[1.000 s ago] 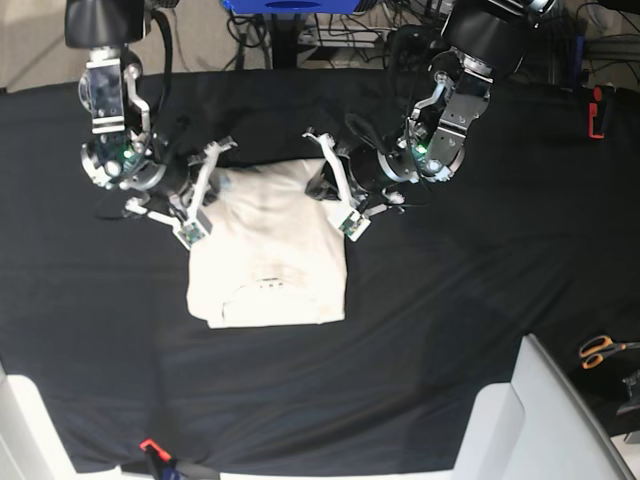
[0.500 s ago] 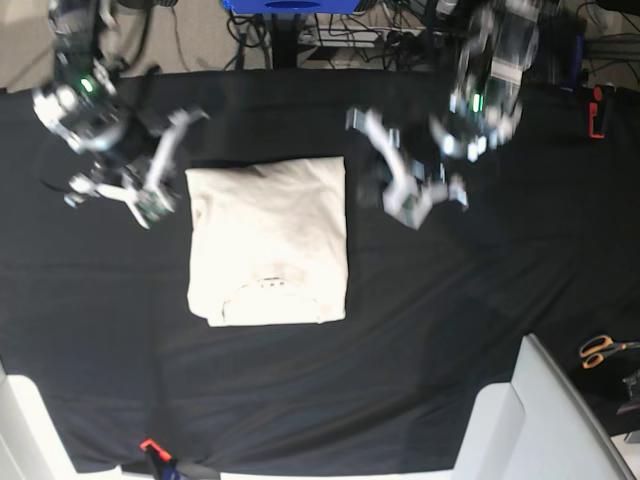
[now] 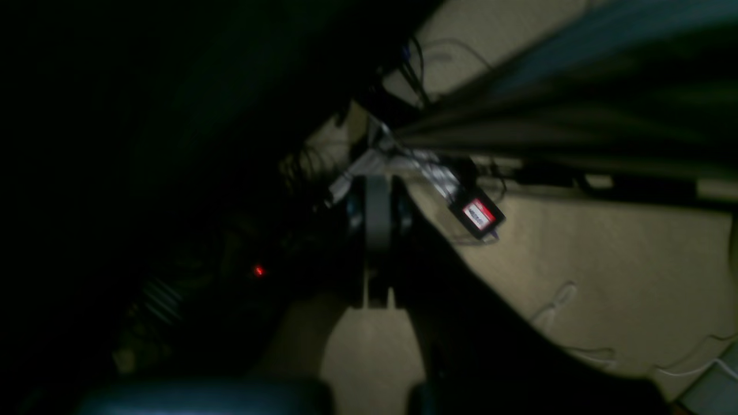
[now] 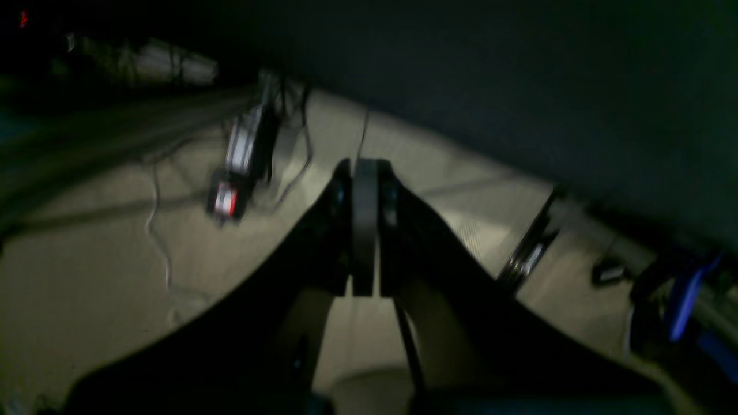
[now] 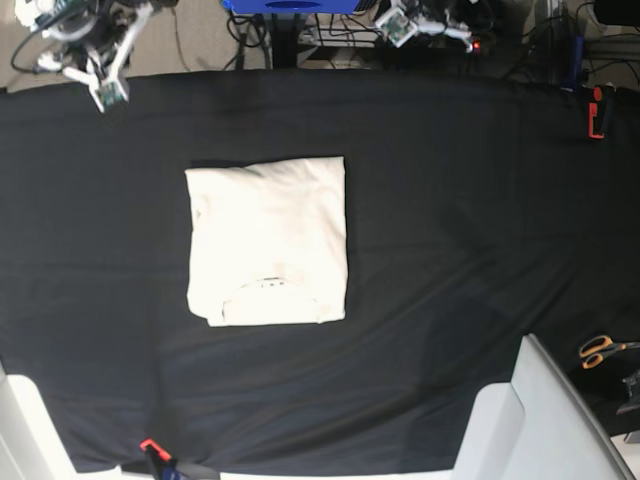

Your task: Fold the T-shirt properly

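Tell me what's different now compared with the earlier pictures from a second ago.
Both arms lifted away from the T-shirt and pulled back to the far edge of the table: the right gripper to the base view's top left, the left gripper to top centre. Both sets of fingers are shut on nothing. The shirt stayed as a folded rectangle on the black cloth.

Both arms sit raised at the far edge, left gripper point(image 3: 377, 242) and right gripper point(image 4: 364, 230) closed, empty.
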`<state>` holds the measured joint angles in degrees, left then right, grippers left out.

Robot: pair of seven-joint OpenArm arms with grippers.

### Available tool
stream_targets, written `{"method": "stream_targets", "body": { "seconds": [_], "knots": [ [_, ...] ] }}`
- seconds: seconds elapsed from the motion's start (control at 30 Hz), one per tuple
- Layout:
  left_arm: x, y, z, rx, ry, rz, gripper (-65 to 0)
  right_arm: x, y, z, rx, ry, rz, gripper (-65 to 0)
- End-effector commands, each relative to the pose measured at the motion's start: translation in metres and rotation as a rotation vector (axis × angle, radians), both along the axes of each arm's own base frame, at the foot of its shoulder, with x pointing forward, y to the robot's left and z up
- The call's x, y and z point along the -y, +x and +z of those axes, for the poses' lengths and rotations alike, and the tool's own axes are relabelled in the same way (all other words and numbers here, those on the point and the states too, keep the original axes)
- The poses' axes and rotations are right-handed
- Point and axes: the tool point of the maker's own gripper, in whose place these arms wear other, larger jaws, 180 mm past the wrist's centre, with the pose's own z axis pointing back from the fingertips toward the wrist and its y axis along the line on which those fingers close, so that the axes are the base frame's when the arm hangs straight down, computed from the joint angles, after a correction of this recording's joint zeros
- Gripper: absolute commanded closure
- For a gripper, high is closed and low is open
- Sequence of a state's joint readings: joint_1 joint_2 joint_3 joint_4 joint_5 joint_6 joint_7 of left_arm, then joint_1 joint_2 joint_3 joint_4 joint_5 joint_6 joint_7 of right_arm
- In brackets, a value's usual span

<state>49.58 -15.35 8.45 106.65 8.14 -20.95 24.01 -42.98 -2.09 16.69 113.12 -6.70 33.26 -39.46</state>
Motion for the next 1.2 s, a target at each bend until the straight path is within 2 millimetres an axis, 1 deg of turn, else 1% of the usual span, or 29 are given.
{"method": "stream_targets", "body": {
  "seconds": [0.0, 0.03, 0.1, 0.2, 0.27, 0.37, 0.4, 0.43, 0.47, 0.5, 0.53, 0.57, 0.63, 0.67, 0.7, 0.77, 0.83, 0.9, 0.93, 1.0, 1.17],
  "knots": [
    [0.003, -0.016, -0.003, -0.036, -0.012, 0.005, 0.0, 0.001, -0.015, -0.005, -0.038, 0.003, -0.001, 0.0],
    [-0.001, -0.028, -0.012, -0.075, -0.002, 0.005, 0.0, -0.001, -0.028, -0.014, -0.080, 0.015, -0.009, 0.0],
    [-0.017, -0.049, -0.038, -0.153, 0.052, 0.035, 0.0, -0.003, -0.052, -0.040, -0.177, 0.044, -0.033, 0.0],
    [-0.041, -0.064, -0.094, -0.266, 0.146, 0.117, 0.0, -0.010, -0.079, -0.090, -0.328, 0.106, -0.077, 0.0],
    [-0.051, -0.066, -0.125, -0.315, 0.162, 0.150, 0.0, -0.013, -0.093, -0.121, -0.404, 0.151, -0.102, 0.0],
    [-0.059, -0.068, -0.165, -0.337, 0.125, 0.220, 0.0, -0.025, -0.116, -0.166, -0.525, 0.250, -0.166, 0.0],
    [-0.063, -0.070, -0.177, -0.352, 0.119, 0.244, 0.0, -0.032, -0.122, -0.180, -0.560, 0.294, -0.200, 0.0],
    [-0.065, -0.070, -0.188, -0.368, 0.110, 0.274, 0.0, -0.043, -0.132, -0.191, -0.598, 0.347, -0.246, 0.0],
    [-0.065, -0.069, -0.195, -0.381, 0.101, 0.303, 0.0, -0.053, -0.133, -0.198, -0.602, 0.392, -0.287, 0.0],
    [-0.067, -0.067, -0.200, -0.385, 0.091, 0.333, 0.0, -0.060, -0.131, -0.202, -0.583, 0.432, -0.335, 0.0],
    [-0.069, -0.061, -0.201, -0.369, 0.073, 0.366, 0.0, -0.066, -0.125, -0.207, -0.533, 0.452, -0.394, 0.0],
    [-0.067, -0.048, -0.201, -0.325, 0.042, 0.397, 0.0, -0.064, -0.112, -0.213, -0.450, 0.430, -0.444, 0.0],
    [-0.066, -0.027, -0.198, -0.235, 0.008, 0.421, 0.0, -0.047, -0.092, -0.221, -0.286, 0.324, -0.502, 0.0],
    [-0.065, -0.022, -0.197, -0.210, 0.007, 0.408, 0.0, -0.045, -0.087, -0.223, -0.234, 0.272, -0.510, 0.0],
    [-0.064, -0.014, -0.196, -0.187, 0.004, 0.403, 0.0, -0.037, -0.088, -0.225, -0.209, 0.198, -0.515, 0.0],
    [-0.062, -0.007, -0.196, -0.167, -0.003, 0.399, 0.0, -0.015, -0.088, -0.225, -0.174, 0.056, -0.519, 0.0],
    [-0.065, -0.005, -0.195, -0.163, 0.000, 0.400, 0.0, -0.004, -0.088, -0.224, -0.161, -0.021, -0.520, 0.0],
    [-0.066, -0.006, -0.195, -0.164, 0.002, 0.400, 0.0, -0.008, -0.086, -0.224, -0.153, -0.022, -0.519, 0.0],
    [-0.068, -0.008, -0.196, -0.168, 0.005, 0.401, 0.0, -0.008, -0.084, -0.224, -0.145, -0.022, -0.519, 0.0],
    [-0.069, -0.012, -0.196, -0.182, 0.012, 0.403, 0.0, -0.006, -0.086, -0.224, -0.143, -0.025, -0.518, 0.0],
    [-0.070, -0.009, -0.196, -0.177, 0.013, 0.404, 0.0, -0.006, -0.086, -0.224, -0.141, -0.027, -0.518, 0.0]
  ]
}}
